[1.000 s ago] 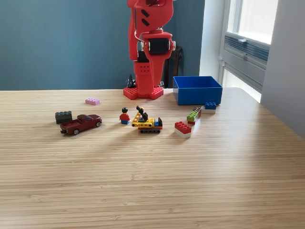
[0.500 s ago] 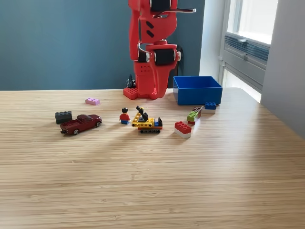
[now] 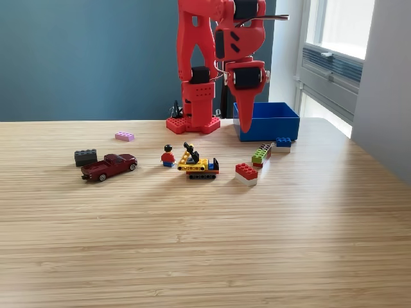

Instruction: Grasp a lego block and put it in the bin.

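My red arm rises from its base at the back of the table. Its gripper points straight down, its tip hanging in front of the left part of the blue bin and above the table. The jaws look pressed together into one tapered point with nothing in them. The closest lego blocks are a green and dark one, a blue one on white and a red one on white, all lying in front of the bin, below and to the right of the tip.
On the wooden table lie a pink block, a dark grey block, a dark red toy car, a minifigure and a yellow lego vehicle. A window and wall stand at the view's right.
The arm has swung toward the exterior view's right and unfolded; the gripper went from in front of the base to hanging, pointed down, before the bin. No block has moved.
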You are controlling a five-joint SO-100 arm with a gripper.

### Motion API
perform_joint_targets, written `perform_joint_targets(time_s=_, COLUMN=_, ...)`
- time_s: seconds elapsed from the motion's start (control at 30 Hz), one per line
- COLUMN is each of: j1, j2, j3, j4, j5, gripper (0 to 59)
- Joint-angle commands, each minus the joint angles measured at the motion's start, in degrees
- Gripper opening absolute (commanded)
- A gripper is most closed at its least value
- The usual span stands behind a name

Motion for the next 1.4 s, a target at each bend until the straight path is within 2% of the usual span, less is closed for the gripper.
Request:
perform_joint_targets(time_s=0.03, j1=0.70, j2=2.64, j3=-0.44, j4=-1.05, j5=2.64, gripper=0.2)
perform_joint_targets(time_s=0.1, j1=1.58, j2=2.55, j3=-0.44, j4=-1.41, j5=3.08, gripper=0.3)
perform_joint_targets(time_s=0.43, j1=4.92, j2=2.46, j3=2.90, j4=-6.06, j5=7.56, gripper=26.1)
perform_joint_targets(time_s=0.53, j1=4.83, j2=2.46, j3=5.19, j4=-8.61, j5=9.40, gripper=30.3)
perform_joint_targets(time_s=0.73, j1=4.31, j2=2.46, j3=7.65, j4=-11.69, j5=13.97, gripper=30.2)
perform_joint_targets(time_s=0.9, j1=3.69, j2=2.46, j3=8.09, j4=-13.01, j5=16.79, gripper=26.1)
perform_joint_targets(time_s=1.17, j1=1.32, j2=2.11, j3=9.58, j4=-16.08, j5=19.95, gripper=24.1)
perform_joint_targets(time_s=1.4, j1=1.05, j2=-7.73, j3=5.80, j4=-15.73, j5=21.01, gripper=24.3)
